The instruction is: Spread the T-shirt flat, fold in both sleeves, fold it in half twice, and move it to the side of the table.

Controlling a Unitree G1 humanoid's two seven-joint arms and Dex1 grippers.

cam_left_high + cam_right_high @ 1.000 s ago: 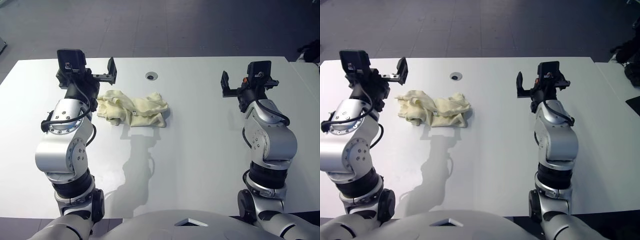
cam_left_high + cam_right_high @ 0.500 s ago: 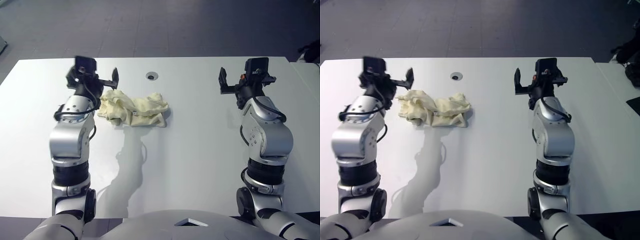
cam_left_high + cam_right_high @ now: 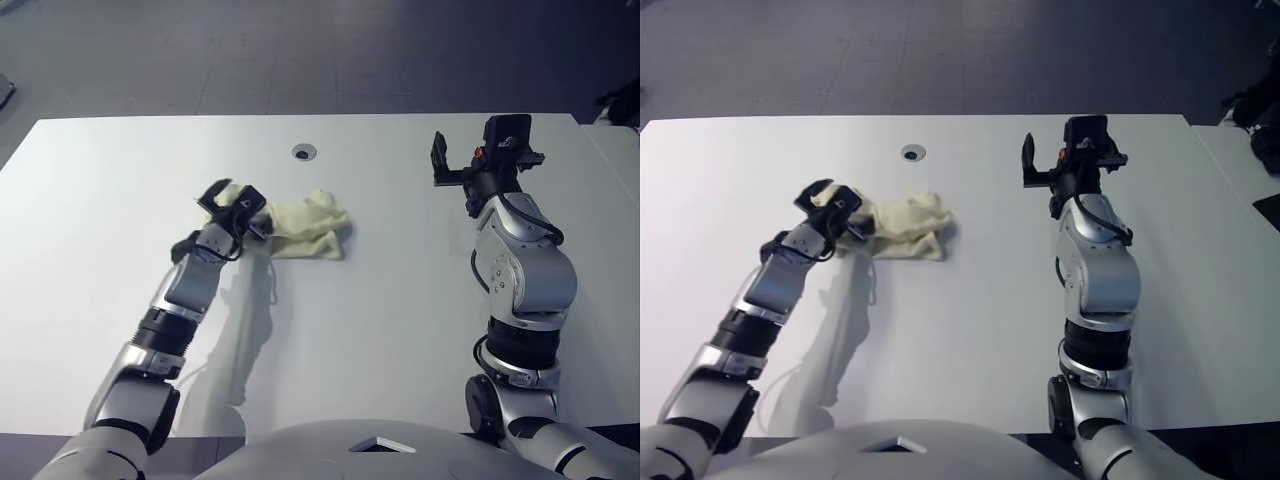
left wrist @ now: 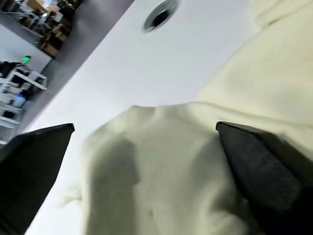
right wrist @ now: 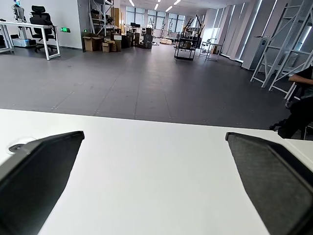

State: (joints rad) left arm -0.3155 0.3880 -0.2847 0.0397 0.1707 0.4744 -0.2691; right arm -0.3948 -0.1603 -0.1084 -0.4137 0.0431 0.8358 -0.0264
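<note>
Left end effector (image 3: pixel 232 207) is seen low at the left end of the T-shirt (image 3: pixel 305 222). Its two dark fingers (image 4: pixel 266 169) are held apart, and a bunched fold of the pale yellow cloth lies between them. Whether the pads are pressed against the cloth cannot be told. The left forearm is stretched low over the worktop (image 3: pixel 400 310), from the near left corner toward the garment.

Right end effector (image 3: pixel 447 168) is held raised above the far right part of the worktop, well apart from the T-shirt. Its fingers (image 5: pixel 34 181) are spread wide, and bare white surface is seen between them.

The T-shirt is found crumpled in a loose heap left of centre, in the far half of the worktop. It is not spread flat, and its sleeves cannot be told apart from the rest of the cloth. A round cable opening (image 3: pixel 303 152) is set into the surface just beyond the heap, near the far edge.

The far edge is marked by the line where the white surface meets the grey floor (image 3: pixel 300 60). The garment is kept back from that edge, and it lies well apart from the left and near edges. Broad bare surface is offered between the heap and the right arm. More is offered across the near half beside the left forearm, and to the left of the heap out to the left edge.
</note>
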